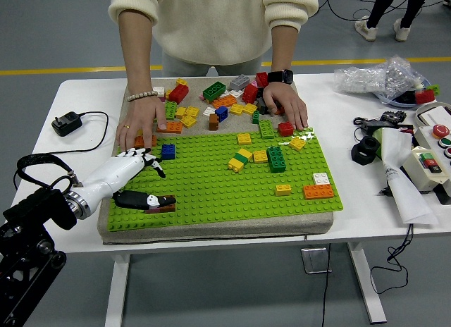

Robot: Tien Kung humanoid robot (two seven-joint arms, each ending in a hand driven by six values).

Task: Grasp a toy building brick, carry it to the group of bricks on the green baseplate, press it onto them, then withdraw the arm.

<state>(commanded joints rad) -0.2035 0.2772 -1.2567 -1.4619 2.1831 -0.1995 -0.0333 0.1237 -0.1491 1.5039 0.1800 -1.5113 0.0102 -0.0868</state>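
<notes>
At the left edge of the green baseplate, left hand is over the near-left corner. Fingers spread up toward the far side, thumb low along the near edge, nothing clamped that I can see. A brown brick sits on the plate right at the thumb tip; only a sliver shows. Can't tell whether it's fully seated or whether the thumb touches it.

Just beyond the fingertips: a person's hand flat on the plate's far-left edge, next to an orange brick and a blue brick.

Middle: yellow and green bricks in a loose group. Loose brick pile along the far edge, person's other hand resting in it. White and orange bricks near the right edge.

Right arm not visible.

Risks, my read:
- Fingertips are near the person's hand; any forward sweep could hit it.
- Thumb dragging out could tip the brown brick if it's half-pressed.
- Black cable loops near the forearm, snag risk on pull-back.
</notes>
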